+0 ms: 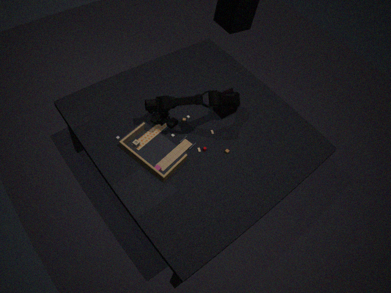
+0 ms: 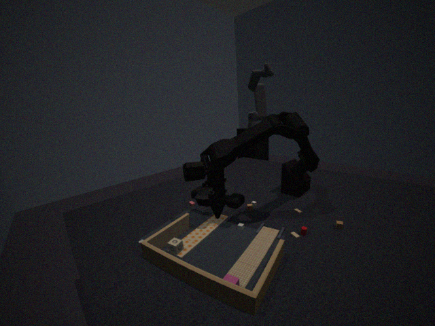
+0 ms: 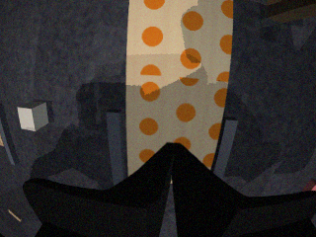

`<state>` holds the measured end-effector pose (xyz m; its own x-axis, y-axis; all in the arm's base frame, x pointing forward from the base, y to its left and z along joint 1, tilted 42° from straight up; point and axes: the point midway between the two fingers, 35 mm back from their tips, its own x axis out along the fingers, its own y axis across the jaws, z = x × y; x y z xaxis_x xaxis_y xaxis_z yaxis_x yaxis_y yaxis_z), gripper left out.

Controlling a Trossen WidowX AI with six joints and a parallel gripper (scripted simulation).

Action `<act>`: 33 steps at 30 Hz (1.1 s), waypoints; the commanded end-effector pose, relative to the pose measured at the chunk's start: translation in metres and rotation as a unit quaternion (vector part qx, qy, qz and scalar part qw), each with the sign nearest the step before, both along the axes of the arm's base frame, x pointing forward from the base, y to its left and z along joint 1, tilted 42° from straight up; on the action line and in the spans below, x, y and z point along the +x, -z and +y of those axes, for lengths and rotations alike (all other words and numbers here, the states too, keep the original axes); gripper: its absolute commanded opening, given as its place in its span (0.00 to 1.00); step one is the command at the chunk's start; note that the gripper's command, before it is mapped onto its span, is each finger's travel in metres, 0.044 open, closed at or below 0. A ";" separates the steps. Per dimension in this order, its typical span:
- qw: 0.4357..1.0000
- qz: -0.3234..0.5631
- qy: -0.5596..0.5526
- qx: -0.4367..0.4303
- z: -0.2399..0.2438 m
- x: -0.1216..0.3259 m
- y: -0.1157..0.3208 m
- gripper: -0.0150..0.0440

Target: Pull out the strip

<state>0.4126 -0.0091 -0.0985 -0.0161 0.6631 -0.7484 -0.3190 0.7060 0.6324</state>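
The labelled cube (image 1: 135, 142) (image 2: 175, 245), pale with a ring mark on top, sits at the walled end of the orange-dotted strip (image 1: 148, 137) (image 2: 202, 234) (image 3: 168, 30). A pink cube (image 1: 157, 167) (image 2: 230, 279) sits at the walled end of the grid-patterned strip (image 1: 176, 152) (image 2: 254, 254). My gripper (image 2: 217, 216) (image 3: 173, 149) is shut and empty, pointing down over the open end of the dotted strip, between the two low rails. Whether the fingertips touch the strip cannot be told. The labelled cube is out of the wrist view.
A wooden wall (image 1: 142, 160) (image 2: 196, 274) closes three sides around the strips. A low rail stands on the left (image 3: 116, 148) and another on the right (image 3: 226, 148) of the dotted strip. A white block (image 2: 240, 224) (image 3: 33, 117), red cylinder (image 1: 204, 148) (image 2: 304, 230) and orange block (image 1: 226, 151) (image 2: 338, 224) lie outside.
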 end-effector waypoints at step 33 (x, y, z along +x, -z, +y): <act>1.000 0.002 0.001 0.002 0.002 -0.005 0.005 0.25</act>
<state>0.4140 -0.0099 -0.0996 -0.0061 0.6627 -0.7488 -0.3194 0.7083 0.6295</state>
